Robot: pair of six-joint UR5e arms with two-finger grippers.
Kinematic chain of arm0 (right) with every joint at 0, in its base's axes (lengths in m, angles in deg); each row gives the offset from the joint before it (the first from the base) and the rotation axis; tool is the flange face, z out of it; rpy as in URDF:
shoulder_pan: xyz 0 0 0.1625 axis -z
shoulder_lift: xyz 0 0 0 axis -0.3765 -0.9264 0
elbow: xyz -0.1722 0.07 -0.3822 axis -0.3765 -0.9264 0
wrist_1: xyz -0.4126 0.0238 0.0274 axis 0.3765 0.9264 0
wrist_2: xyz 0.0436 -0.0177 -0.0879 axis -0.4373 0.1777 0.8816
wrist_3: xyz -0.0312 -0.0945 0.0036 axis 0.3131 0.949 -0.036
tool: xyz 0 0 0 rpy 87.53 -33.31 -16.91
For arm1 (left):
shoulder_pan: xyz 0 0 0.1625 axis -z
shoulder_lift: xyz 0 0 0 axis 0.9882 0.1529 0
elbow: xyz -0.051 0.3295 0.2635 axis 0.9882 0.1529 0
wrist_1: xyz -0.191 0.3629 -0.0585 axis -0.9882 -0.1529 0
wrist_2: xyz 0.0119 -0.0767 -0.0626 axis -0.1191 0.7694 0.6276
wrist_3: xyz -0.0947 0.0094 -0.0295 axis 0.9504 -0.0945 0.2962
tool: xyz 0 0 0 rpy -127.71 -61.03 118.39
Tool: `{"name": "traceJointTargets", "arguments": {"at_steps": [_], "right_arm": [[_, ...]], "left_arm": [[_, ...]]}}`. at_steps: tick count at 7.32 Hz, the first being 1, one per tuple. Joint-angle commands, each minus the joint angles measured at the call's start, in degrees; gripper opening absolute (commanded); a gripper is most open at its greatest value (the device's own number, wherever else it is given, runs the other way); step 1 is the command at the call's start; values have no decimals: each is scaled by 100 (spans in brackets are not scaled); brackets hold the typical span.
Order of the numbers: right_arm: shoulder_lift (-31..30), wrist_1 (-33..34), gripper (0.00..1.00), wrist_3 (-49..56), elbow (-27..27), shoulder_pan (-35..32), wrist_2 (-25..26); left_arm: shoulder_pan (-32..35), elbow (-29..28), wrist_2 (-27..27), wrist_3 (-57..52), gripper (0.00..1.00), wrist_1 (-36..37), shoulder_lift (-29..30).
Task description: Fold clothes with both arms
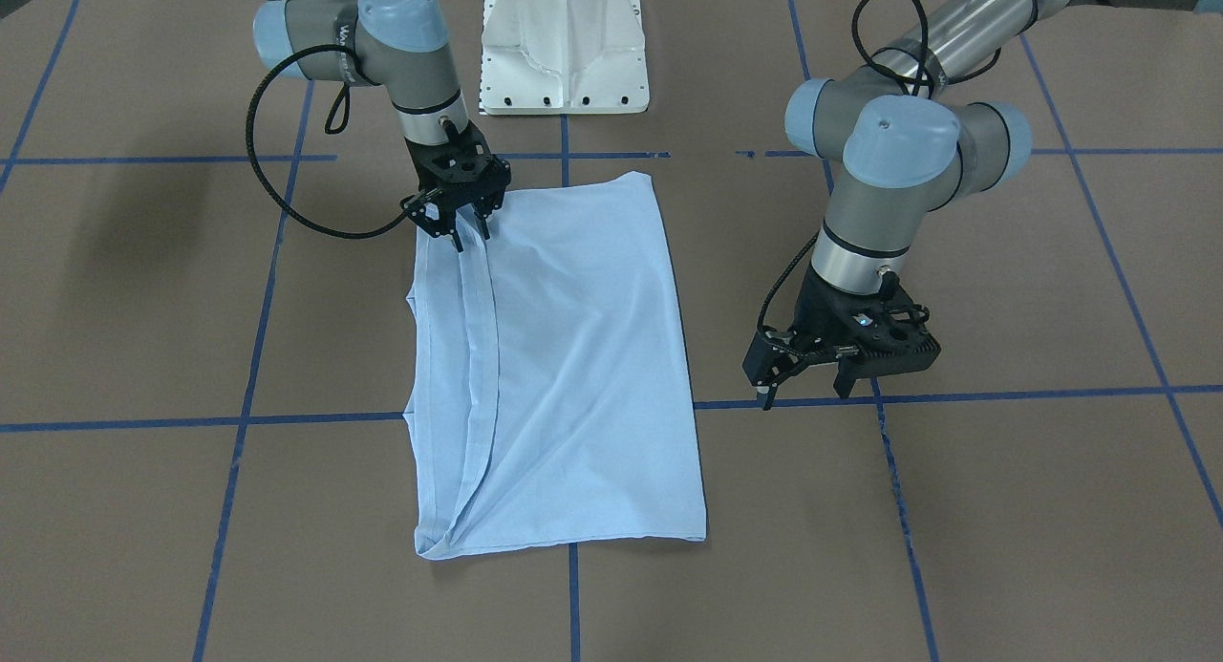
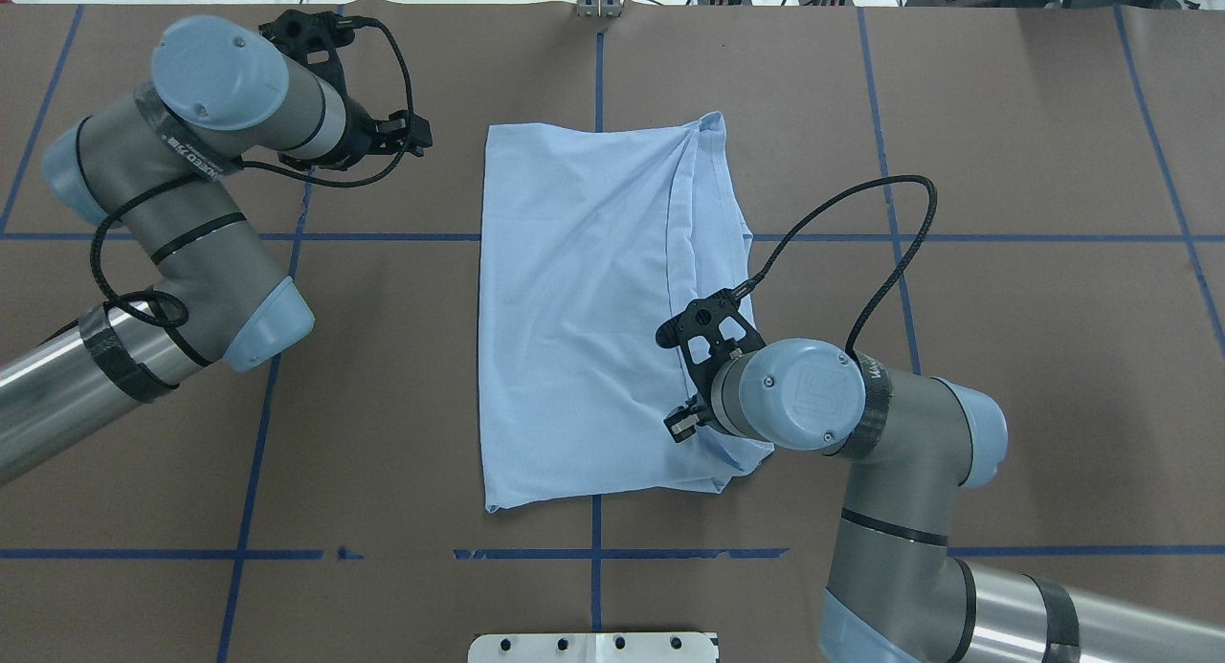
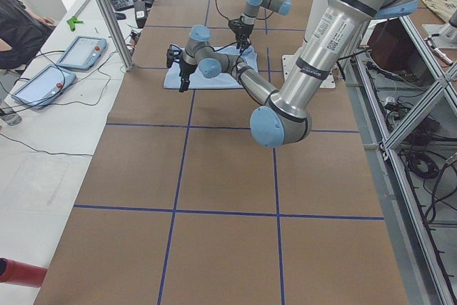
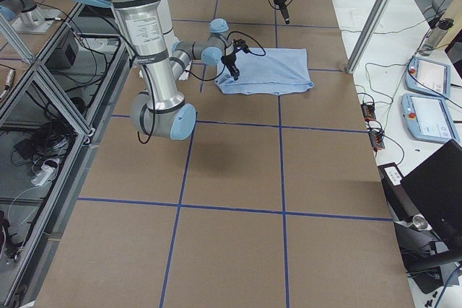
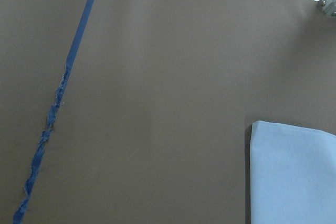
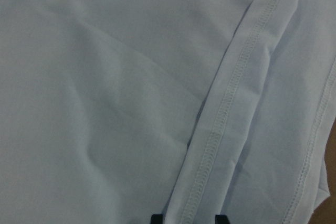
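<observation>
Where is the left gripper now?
In the front-facing view, the left gripper hangs on the right side, over bare table beside the T-shirt, not touching it.

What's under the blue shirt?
The T-shirt lies folded on the brown table, so its own lower layers are underneath. Whatever else it covers is hidden.

Lt blue T-shirt [image 2: 584, 309], folded flat

From my remote station: a brown table [image 3: 214, 176] gridded with blue tape [image 3: 178, 155]; two tablets [image 4: 426, 99] at three o'clock, aluminium framing [image 4: 43, 84] at nine.
</observation>
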Motion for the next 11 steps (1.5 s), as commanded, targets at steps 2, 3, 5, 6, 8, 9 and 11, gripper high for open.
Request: {"name": "traceJointTargets", "arguments": {"at_steps": [2,3,5,6,8,9,11], "right_arm": [[7,-9,43,-7,-78,63,-12],[7,-9,39,-7,-87,90,-12],[-2,0,17,2,-79,116,-47],[-2,0,4,2,-79,108,-73],[-37,-9,0,2,-26,90,-196],[-46,-9,0,2,-17,72,-205],[-63,0,0,2,44,-154,-467]], "left_arm": [[0,-15,3,-1,100,-3,0],[0,-15,3,-1,100,-3,0],[0,-15,-6,-1,100,-55,0],[0,-15,-6,-1,100,-55,0],[0,-15,-6,8,100,-55,0],[0,-15,-6,8,100,-55,9],[0,-15,-6,8,100,-55,9]]}}
